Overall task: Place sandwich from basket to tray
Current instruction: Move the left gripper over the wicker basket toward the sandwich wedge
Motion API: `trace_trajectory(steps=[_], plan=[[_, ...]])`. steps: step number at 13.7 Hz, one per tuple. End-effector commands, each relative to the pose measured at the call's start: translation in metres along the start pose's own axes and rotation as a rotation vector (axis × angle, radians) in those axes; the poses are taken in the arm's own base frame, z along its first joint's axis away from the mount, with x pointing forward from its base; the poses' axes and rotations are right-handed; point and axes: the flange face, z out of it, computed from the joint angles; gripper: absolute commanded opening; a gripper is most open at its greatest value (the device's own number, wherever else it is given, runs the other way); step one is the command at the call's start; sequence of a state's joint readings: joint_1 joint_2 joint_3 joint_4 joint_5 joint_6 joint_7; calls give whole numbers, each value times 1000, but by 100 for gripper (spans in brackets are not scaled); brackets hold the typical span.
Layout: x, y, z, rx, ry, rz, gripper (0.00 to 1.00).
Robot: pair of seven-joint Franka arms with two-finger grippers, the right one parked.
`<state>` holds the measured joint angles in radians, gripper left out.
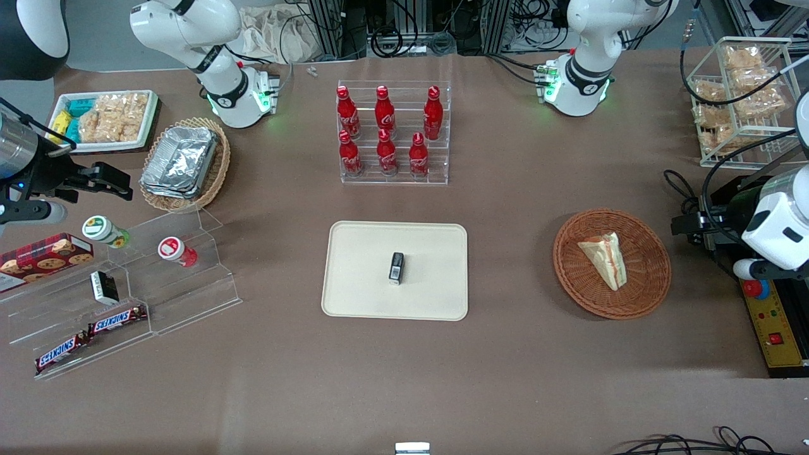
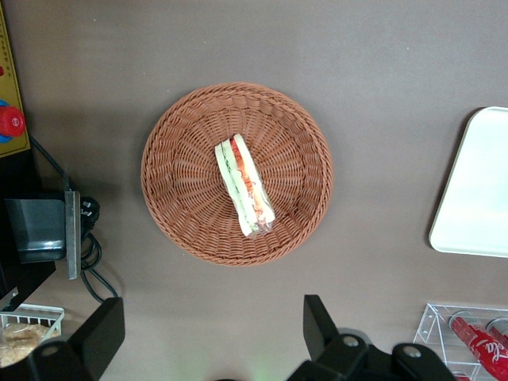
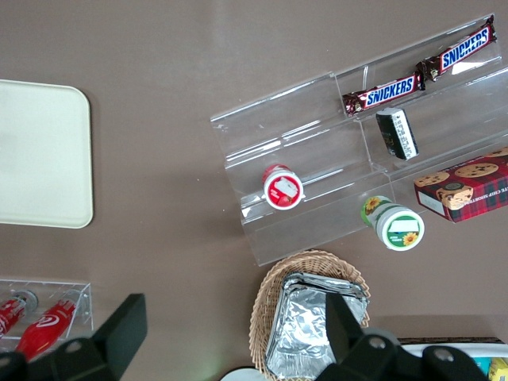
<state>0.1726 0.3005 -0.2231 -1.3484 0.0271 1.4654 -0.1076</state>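
1. Reddish-brown wicker formed the round basket [image 1: 612,263], which sat on the brown worktop [image 1: 505,379] toward the working arm's end, with the sandwich [image 1: 605,258] lying inside it.
2. Seen from the front camera, the sandwich's long axis ran slantwise: its narrow tip pointed toward that camera and its broad end lay farther from it.
3. In the left wrist view the sandwich [image 2: 244,185] showed its layered edge upward, with red and green filling between white bread, in a clear wrap, and stretched across the middle of the basket [image 2: 171,151].
4. Bare weave showed all around the sandwich, which sat apart from the basket's rim.
5. The cream-beige tray [image 1: 354,253] lay flat near the worktop's middle, well apart from the basket, with open brown surface between them.
6. A small dark box [image 1: 396,266] stood near the tray's centre; bare tray floor lay on every side of it.
7. The claw [image 2: 210,337] hung above the worktop beside the basket, its fingers [image 2: 317,317] spread wide and grasping nothing.
8. A clear rack of red bottles [image 1: 392,129] stood farther from the front camera than the tray.
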Motion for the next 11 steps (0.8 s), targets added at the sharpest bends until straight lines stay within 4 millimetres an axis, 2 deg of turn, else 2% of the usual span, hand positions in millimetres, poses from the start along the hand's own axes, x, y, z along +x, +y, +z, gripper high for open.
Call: trace_trajectory(steps=[1, 4, 6, 9, 11], plan=[[4, -3, 4, 3, -18, 11, 100], [7, -3, 7, 0, -24, 10, 100], [7, -3, 18, 3, -45, 8, 100], [8, 0, 74, 21, -98, 5, 99], [1, 4, 102, 27, -83, 4, 99]])
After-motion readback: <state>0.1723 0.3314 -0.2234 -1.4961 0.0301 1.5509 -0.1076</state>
